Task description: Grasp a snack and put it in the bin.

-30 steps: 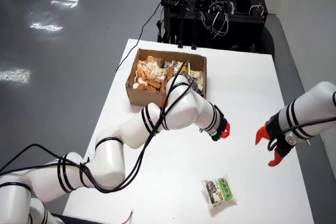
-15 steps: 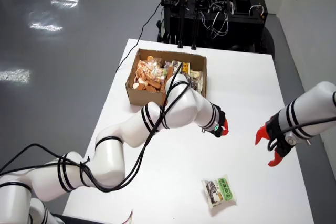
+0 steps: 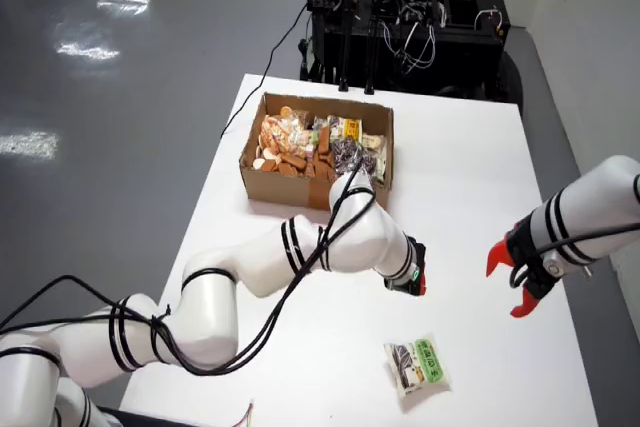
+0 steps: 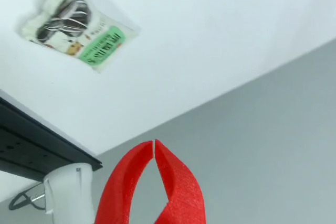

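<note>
A snack pack (image 3: 415, 367) with a green label lies flat on the white table near its front edge. It also shows in the gripper view (image 4: 79, 30), at the top left. My gripper (image 3: 421, 282) hangs above the table's middle, up and left of the pack, and is apart from it. In the gripper view its red fingertips (image 4: 153, 148) meet with nothing between them. The cardboard box (image 3: 262, 185) full of snacks stands behind the arm at the back left.
A second white arm with an open red gripper (image 3: 512, 282) hangs over the right side of the table (image 3: 470, 177). A black rack with cables (image 3: 400, 17) stands behind the table. The table's edge and grey floor (image 4: 273, 129) show in the gripper view.
</note>
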